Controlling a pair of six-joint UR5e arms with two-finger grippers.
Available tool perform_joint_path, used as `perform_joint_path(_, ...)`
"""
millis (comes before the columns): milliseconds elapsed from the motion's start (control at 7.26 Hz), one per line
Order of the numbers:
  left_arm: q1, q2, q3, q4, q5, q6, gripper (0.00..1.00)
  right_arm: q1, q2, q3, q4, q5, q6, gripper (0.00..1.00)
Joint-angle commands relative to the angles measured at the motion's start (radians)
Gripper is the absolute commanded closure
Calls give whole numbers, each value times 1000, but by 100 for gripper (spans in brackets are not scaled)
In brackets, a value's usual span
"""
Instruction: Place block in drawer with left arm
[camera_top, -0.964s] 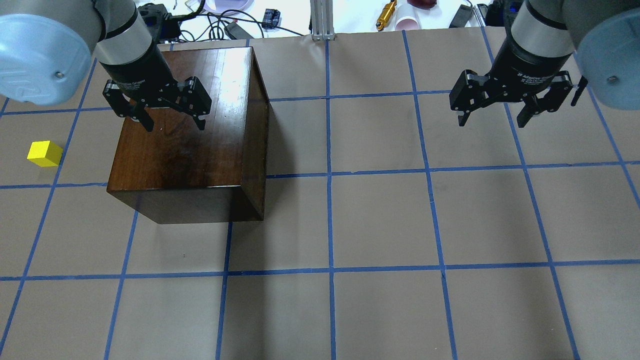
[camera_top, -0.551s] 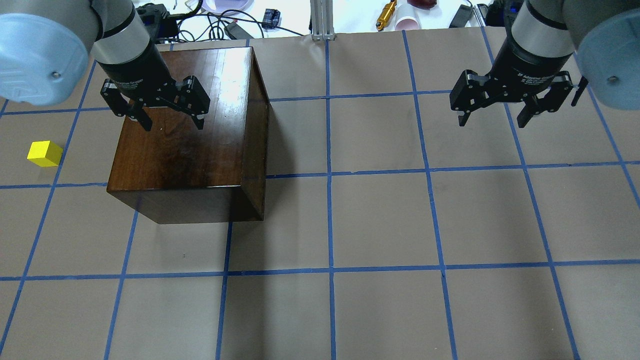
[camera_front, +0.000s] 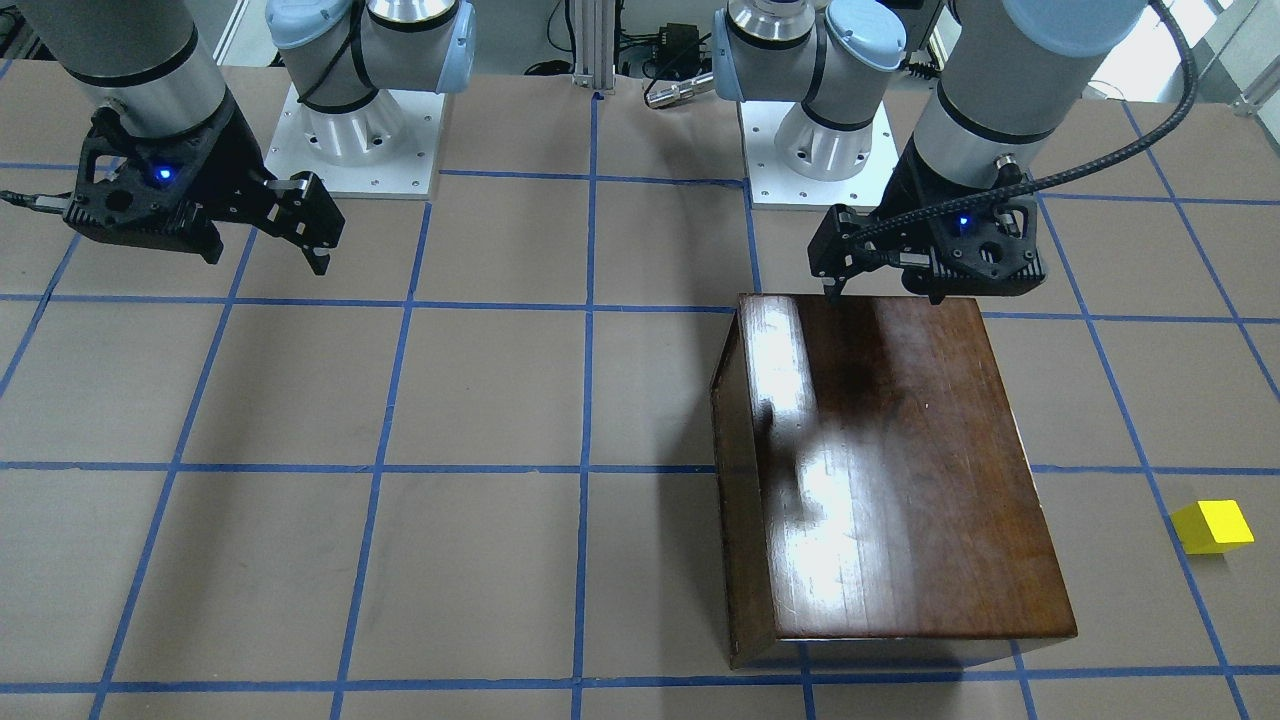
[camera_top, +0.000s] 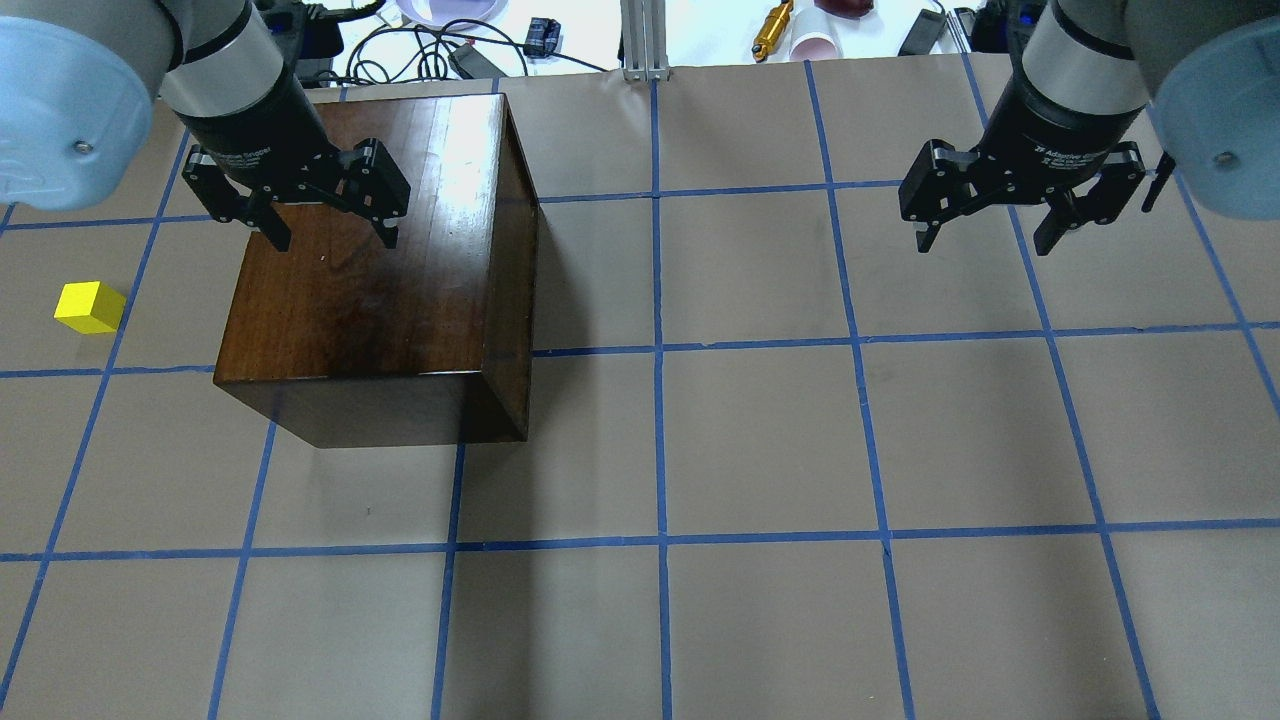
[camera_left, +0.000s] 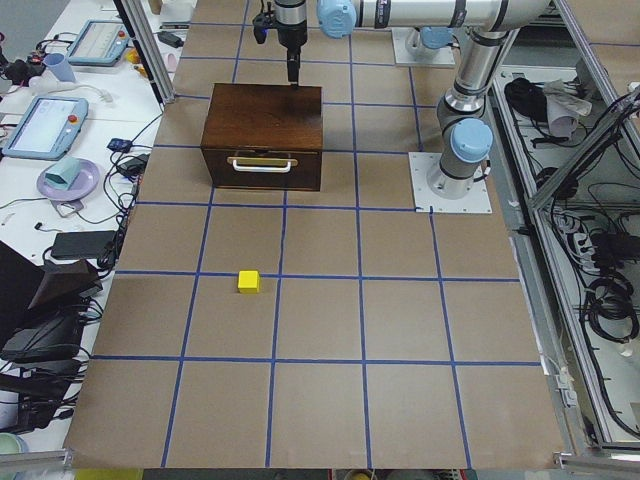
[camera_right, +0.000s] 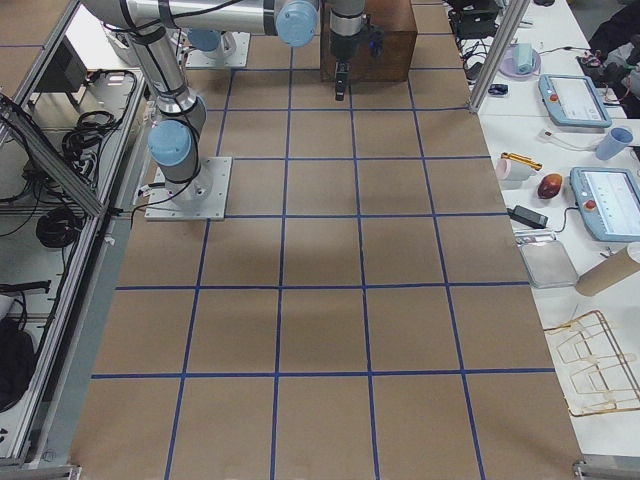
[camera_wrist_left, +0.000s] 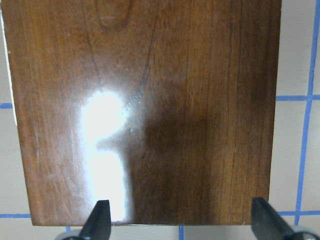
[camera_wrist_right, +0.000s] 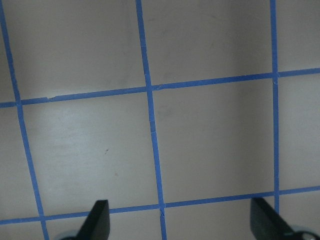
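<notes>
The small yellow block (camera_top: 90, 307) lies on the table to the left of the dark-brown wooden box (camera_top: 380, 260); it also shows in the front view (camera_front: 1212, 526) and the left view (camera_left: 248, 282). The drawer is shut; its dark front with a pale handle (camera_left: 260, 163) faces the block's side. My left gripper (camera_top: 333, 238) hovers open and empty over the box top, seen too in the front view (camera_front: 885, 295) and the left wrist view (camera_wrist_left: 182, 220). My right gripper (camera_top: 985, 243) is open and empty above bare table at the right.
Blue tape lines grid the brown table paper (camera_top: 760, 440). Cables, a gold cylinder (camera_top: 772, 30) and cups lie beyond the far edge. The arm bases (camera_front: 350, 130) stand on the robot's side.
My left gripper has risen slightly over the box top, still open. The right arm, block and box have not moved.
</notes>
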Motion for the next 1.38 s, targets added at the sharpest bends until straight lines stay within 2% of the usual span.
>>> perform_joint_path(0,-2,4,-3,-1,4,-1,0,0,0,0,0,0,0,0)
perform_joint_path(964,21,-8,-14,0,-4,10,0,0,0,0,0,0,0,0)
perform_joint_path(1102,75,-11,-5,-1,-19,14,0,0,0,0,0,0,0,0)
perform_joint_path(1240,143,-14,0,-1,-81,23,0,0,0,0,0,0,0,0)
